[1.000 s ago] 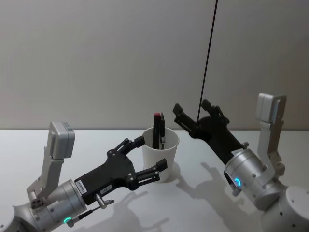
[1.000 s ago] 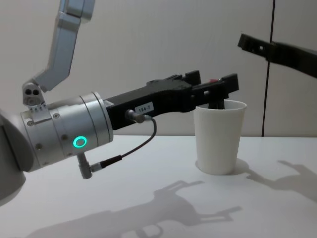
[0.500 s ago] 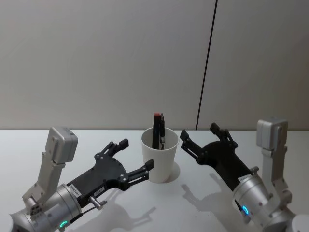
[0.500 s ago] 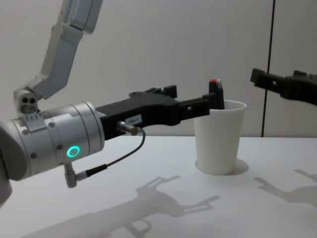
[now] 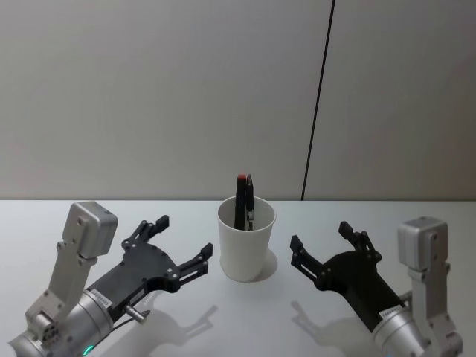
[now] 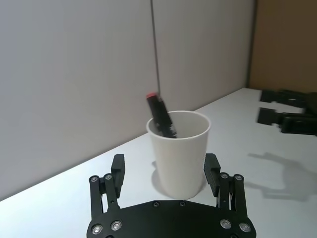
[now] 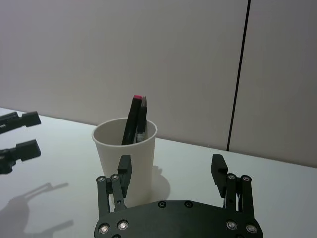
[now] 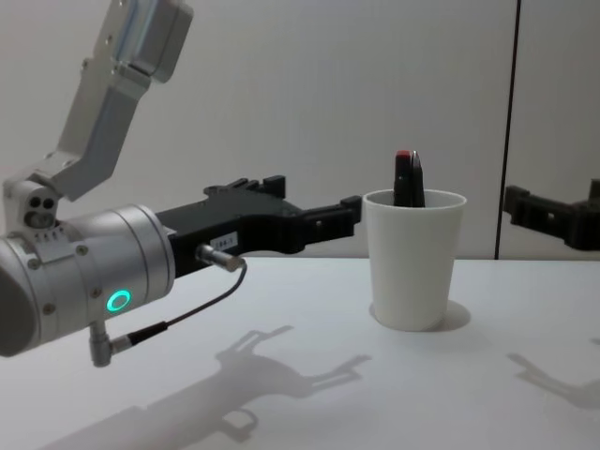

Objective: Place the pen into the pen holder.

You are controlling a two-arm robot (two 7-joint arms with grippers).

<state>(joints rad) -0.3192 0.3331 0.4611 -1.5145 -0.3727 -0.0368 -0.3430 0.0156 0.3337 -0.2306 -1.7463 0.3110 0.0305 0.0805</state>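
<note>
standing in the pen holder (image 5: 245, 249) — the pen (image 5: 243, 199) (tilted); left pincer (image 5: 180, 245) and right pincer (image 5: 325, 242) wide, empty.

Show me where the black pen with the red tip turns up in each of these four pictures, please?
Head view: the pen stands in the white cup at centre, between the two grippers.
Left wrist view: the pen leans in the cup, above the left gripper.
Right wrist view: the pen is in the cup, above the right gripper.
Chest view: the pen sticks up right of centre.
Shared landmark: the white cup.
</note>
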